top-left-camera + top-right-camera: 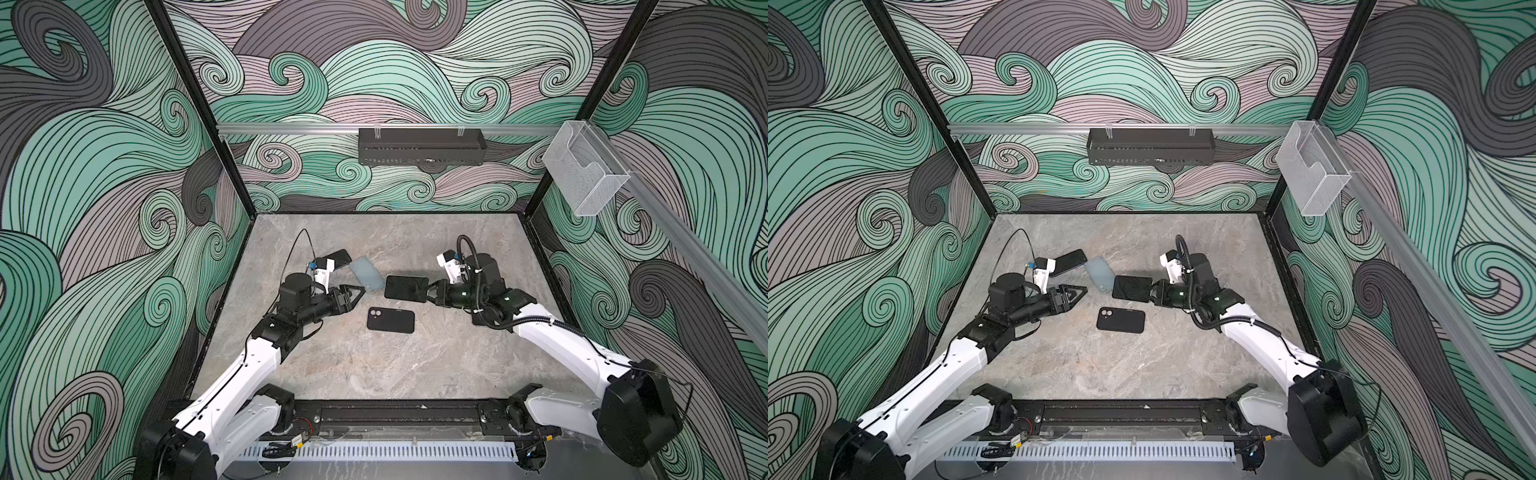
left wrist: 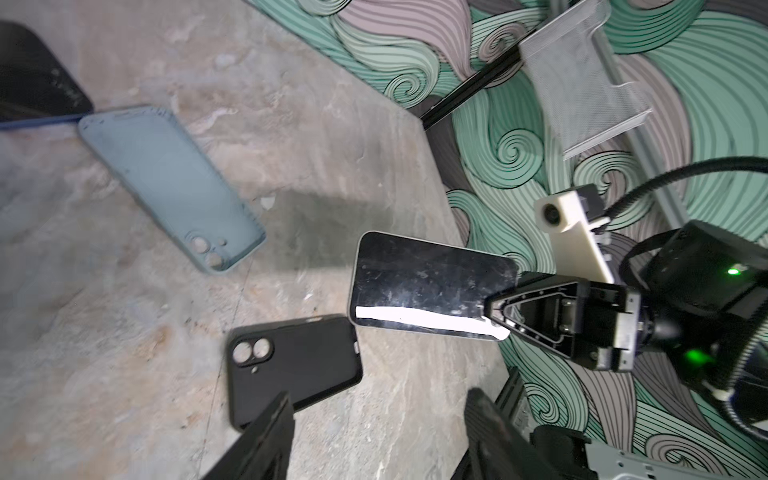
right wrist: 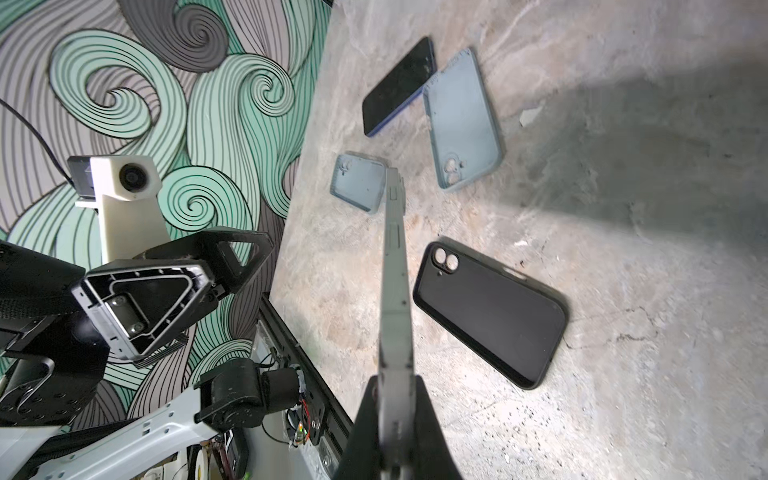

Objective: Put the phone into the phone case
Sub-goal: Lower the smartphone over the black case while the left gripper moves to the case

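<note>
A phone (image 1: 405, 287) with a dark glossy screen and a silver rim hangs level above the table, held by one short end in my right gripper (image 1: 430, 291), which is shut on it. In the right wrist view the phone (image 3: 392, 270) shows edge-on between the fingers. A black phone case (image 1: 390, 320) lies flat on the table just nearer than the phone, open side up in the right wrist view (image 3: 492, 313). My left gripper (image 1: 357, 296) hovers left of the phone, open with nothing between its fingers (image 2: 274, 428).
A pale blue case (image 1: 366, 274) lies on the table behind the held phone. A second dark phone (image 1: 337, 258) with a blue rim lies beside it, partly behind the left wrist camera. A black tray (image 1: 422, 145) and a clear bin (image 1: 582, 174) hang on the walls.
</note>
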Robot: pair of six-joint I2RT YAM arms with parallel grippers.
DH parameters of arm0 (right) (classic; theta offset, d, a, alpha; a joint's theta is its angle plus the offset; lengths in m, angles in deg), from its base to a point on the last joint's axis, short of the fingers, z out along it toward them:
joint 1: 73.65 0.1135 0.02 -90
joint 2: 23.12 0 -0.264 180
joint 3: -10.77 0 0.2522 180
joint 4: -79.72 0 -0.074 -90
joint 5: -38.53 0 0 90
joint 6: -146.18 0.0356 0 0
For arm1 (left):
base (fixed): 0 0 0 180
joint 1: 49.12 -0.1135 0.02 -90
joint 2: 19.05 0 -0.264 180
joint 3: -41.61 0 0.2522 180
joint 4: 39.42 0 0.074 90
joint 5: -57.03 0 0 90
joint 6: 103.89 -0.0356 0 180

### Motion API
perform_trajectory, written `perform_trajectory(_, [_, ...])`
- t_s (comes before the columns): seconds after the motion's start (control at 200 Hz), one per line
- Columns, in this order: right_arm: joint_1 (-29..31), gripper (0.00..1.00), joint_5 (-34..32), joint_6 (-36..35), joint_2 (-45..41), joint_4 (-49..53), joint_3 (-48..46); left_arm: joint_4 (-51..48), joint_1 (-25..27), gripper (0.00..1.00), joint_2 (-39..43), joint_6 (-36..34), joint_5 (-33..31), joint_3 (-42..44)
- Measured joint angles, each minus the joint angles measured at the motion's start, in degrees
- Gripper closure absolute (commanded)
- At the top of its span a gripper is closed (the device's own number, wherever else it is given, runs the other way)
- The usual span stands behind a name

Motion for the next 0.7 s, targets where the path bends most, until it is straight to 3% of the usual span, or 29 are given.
perform_trajectory(0.365, [0.0, 1.0, 5.16, -1.31, 5.84, 4.57, -0.13, -0.15, 0.0, 0.44, -9.88, -2.36, -0.09, 1.79])
perform_trajectory(0.7, [0.0, 1.0, 9.14, 2.51, 12.46, -2.32, -2.4, 2.8, 0.04, 0.46, -16.61, -2.97, 0.35, 1.79])
